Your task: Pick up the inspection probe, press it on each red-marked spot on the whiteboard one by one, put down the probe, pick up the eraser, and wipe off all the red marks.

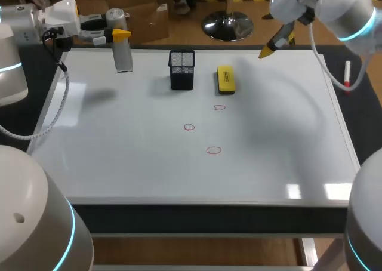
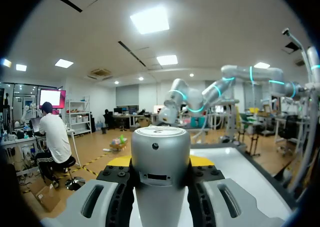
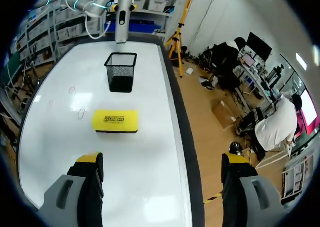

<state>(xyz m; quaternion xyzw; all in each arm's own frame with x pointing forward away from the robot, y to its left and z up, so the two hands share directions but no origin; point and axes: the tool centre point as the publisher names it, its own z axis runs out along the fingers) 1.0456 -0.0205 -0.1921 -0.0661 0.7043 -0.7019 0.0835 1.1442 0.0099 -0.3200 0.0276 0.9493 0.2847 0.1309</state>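
My left gripper [image 1: 119, 35] is shut on the silver cylindrical probe [image 1: 122, 50], holding it upright above the far left corner of the whiteboard [image 1: 119, 163]. In the left wrist view the probe [image 2: 160, 172] fills the gap between the yellow-tipped fingers. Three red marks [image 1: 219, 108], [image 1: 189, 126], [image 1: 213, 150] sit mid-board. The yellow eraser [image 1: 225, 80] lies flat at the back, right of centre. My right gripper [image 1: 276, 44] hangs open and empty above the far right of the board; in its wrist view the eraser [image 3: 114, 121] lies ahead of the right gripper [image 3: 162, 162].
A black mesh pen holder [image 1: 182, 69] stands just left of the eraser and, in the right wrist view, beyond it [image 3: 121, 72]. A red-capped marker [image 1: 347, 74] lies off the board's right edge. The board's front edge runs along the near side.
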